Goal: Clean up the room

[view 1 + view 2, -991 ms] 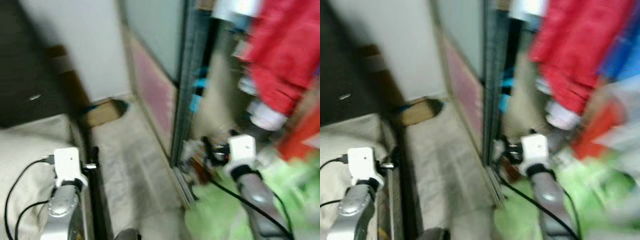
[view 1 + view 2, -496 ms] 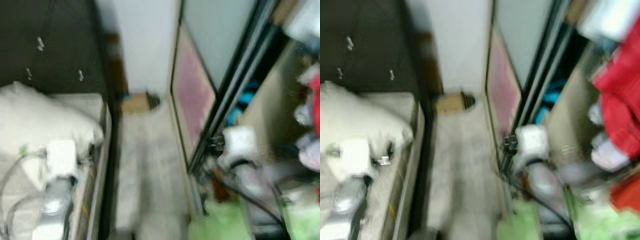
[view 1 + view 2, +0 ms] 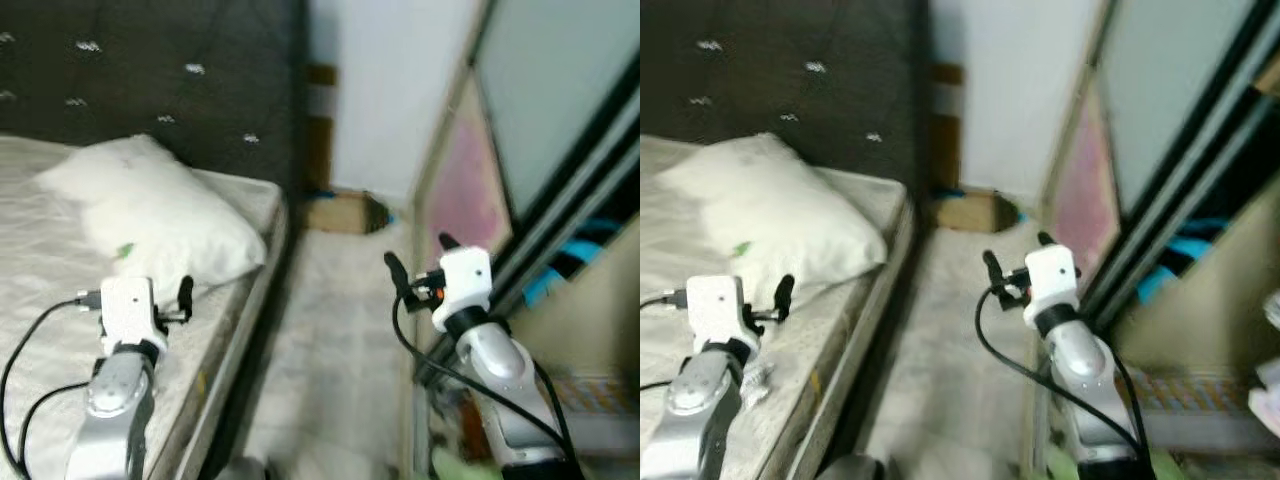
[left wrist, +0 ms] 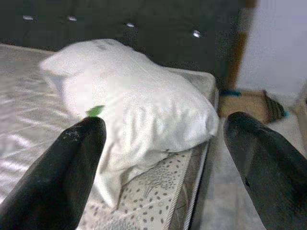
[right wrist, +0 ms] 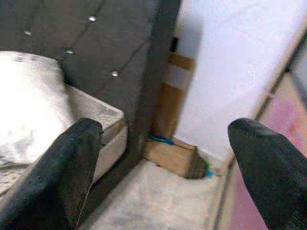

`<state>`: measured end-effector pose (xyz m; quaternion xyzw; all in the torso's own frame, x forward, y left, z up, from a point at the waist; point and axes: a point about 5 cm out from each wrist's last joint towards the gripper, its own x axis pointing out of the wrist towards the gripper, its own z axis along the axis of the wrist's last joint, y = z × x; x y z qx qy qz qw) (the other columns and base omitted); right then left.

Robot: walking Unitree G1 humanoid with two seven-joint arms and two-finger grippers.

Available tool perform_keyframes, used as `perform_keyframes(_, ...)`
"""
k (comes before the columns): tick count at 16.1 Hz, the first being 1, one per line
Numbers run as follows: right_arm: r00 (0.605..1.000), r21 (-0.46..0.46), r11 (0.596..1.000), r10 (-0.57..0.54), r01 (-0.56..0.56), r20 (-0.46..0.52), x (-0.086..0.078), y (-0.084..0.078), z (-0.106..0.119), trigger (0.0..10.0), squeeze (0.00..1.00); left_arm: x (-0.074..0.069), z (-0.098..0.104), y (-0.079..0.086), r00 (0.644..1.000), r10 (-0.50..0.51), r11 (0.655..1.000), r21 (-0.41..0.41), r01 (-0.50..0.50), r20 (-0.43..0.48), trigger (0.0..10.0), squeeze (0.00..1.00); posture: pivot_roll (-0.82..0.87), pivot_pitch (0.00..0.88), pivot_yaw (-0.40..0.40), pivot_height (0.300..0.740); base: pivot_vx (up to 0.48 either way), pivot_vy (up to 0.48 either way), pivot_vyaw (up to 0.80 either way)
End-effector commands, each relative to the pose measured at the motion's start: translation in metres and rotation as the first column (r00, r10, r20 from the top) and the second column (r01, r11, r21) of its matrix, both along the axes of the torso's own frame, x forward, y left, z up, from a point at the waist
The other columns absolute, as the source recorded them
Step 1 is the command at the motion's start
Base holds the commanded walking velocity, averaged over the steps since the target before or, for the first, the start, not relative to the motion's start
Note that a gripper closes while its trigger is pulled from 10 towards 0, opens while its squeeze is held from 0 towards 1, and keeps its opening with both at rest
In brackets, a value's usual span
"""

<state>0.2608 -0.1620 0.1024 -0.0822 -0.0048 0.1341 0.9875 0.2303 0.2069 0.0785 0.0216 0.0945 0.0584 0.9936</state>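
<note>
On bed lies pillow w/ small green scrap. Left gripper wide, empty, near it; right gripper wide, empty, above floor. Approach slow, pinch scrap only, not the fabric.

A bedroom in a home.

A bed with a pale patterned mattress carries a white pillow and backs onto a dark, button-tufted headboard. Beside the bed a narrow strip of light floor runs to a white wall, where a small brown box lies at the foot. Along the other side of the strip stands a wardrobe with dark-framed sliding doors, its panels pale grey and pink, partly open with blue items inside.
</note>
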Motion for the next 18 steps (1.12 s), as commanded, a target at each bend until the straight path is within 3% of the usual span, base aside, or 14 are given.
perform_keyframes(1, 1.000, 0.003, 1.000, 0.018, -0.018, -0.019, -0.001, -0.001, -0.002, 10.0, 0.00, -0.003, 0.006, -0.001, 0.999, 0.022, 1.000, -0.010, -0.022, 0.036, 10.0, 0.00, 0.04, 0.000, -0.054, 0.740, 0.000, 0.000, 0.80)
perform_keyframes(2, 0.999, 0.003, 0.999, 0.036, -0.036, -0.020, -0.001, 0.001, -0.002, 10.0, 0.00, -0.005, 0.005, -0.002, 0.999, 0.005, 0.999, -0.053, -0.002, 0.044, 10.0, 0.00, 0.03, 0.000, -0.055, 0.740, 0.000, 0.000, 0.80)
perform_keyframes(4, 0.999, 0.002, 0.999, 0.033, -0.033, -0.020, -0.001, 0.001, -0.002, 10.0, 0.00, -0.008, 0.005, 0.000, 0.999, 0.022, 0.999, 0.034, -0.023, 0.043, 10.0, 0.00, 0.03, 0.000, -0.056, 0.740, 0.000, 0.000, 0.80)
perform_keyframes(7, 0.999, 0.005, 0.999, 0.032, -0.032, -0.022, 0.001, 0.000, -0.002, 10.0, 0.00, -0.007, 0.008, -0.005, 0.995, 0.003, 0.999, 0.033, -0.006, 0.099, 10.0, 0.00, 0.03, 0.000, -0.058, 0.740, 0.000, 0.000, 0.80)
perform_keyframes(9, 0.999, 0.004, 0.999, 0.032, -0.032, -0.021, 0.002, 0.000, -0.001, 10.0, 0.00, -0.007, 0.007, -0.005, 0.996, 0.017, 0.998, 0.058, -0.022, 0.085, 10.0, 0.00, 0.03, 0.000, -0.058, 0.740, 0.000, 0.000, 0.80)
perform_keyframes(13, 1.000, 0.034, 0.999, 0.018, -0.017, -0.015, 0.002, -0.002, -0.001, 10.0, 0.00, -0.011, 0.012, -0.015, 0.978, -0.134, 0.977, 0.186, 0.104, 0.160, 10.0, 0.00, 0.03, 0.000, -0.059, 0.740, 0.000, 0.000, 0.80)
perform_keyframes(18, 0.999, 0.032, 0.999, 0.028, -0.027, -0.032, -0.002, 0.002, -0.005, 10.0, 0.00, -0.011, 0.009, -0.019, 0.977, -0.145, 0.979, 0.163, 0.120, 0.155, 10.0, 0.00, 0.02, 0.000, -0.056, 0.740, 0.000, 0.000, 0.80)
